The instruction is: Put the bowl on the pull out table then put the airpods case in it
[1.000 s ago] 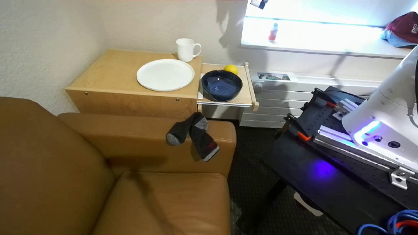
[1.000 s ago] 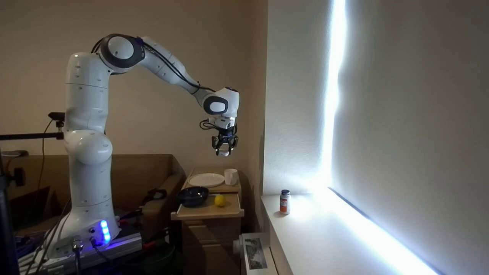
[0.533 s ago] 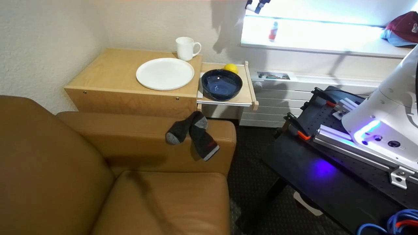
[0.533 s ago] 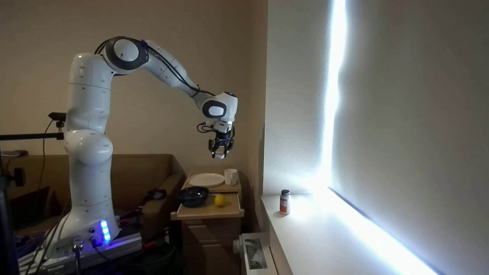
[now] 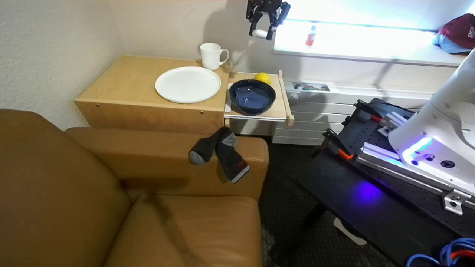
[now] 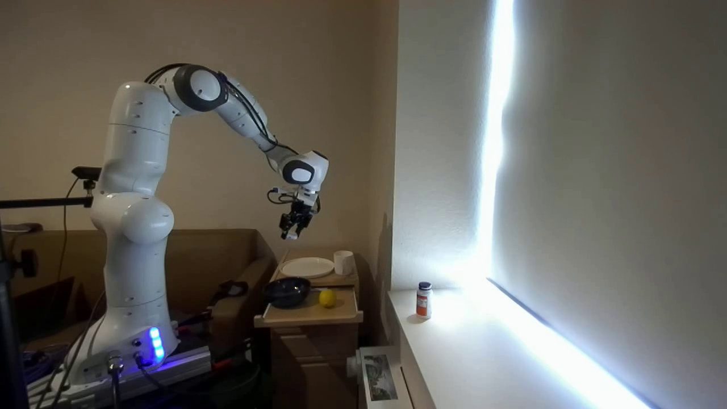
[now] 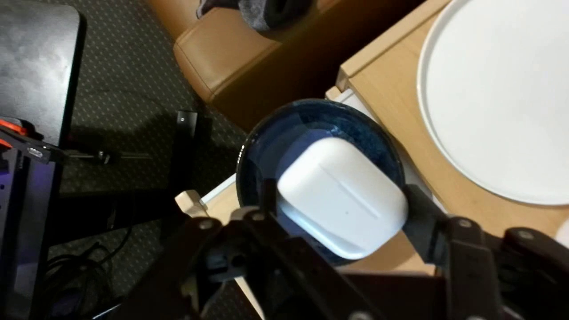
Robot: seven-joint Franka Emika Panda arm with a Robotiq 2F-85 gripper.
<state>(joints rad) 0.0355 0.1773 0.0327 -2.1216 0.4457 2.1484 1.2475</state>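
- AirPods case (image 7: 342, 198): white, off any surface, held in my gripper (image 5: 260, 34) well above the bowl (image 5: 252, 97); in the wrist view it covers part of the bowl's inside.
- Done, as I judge it: the bowl stands upright on the pull-out table (image 6: 312, 310), just beside a yellow lemon-like thing (image 5: 262, 78), and the case is picked up.
- Left: I have to bring the case down inside the rim, let go and back away.
- Jaws: parted about as far as the case is wide, a finger against each side of it; the grip looks sound to me.
- Arm (image 6: 139, 156): upright from its base (image 6: 122, 335), bent over at the elbow, then sloping down to the wrist. I have the gripper pointing down, its tips canted back toward the base in an exterior view.
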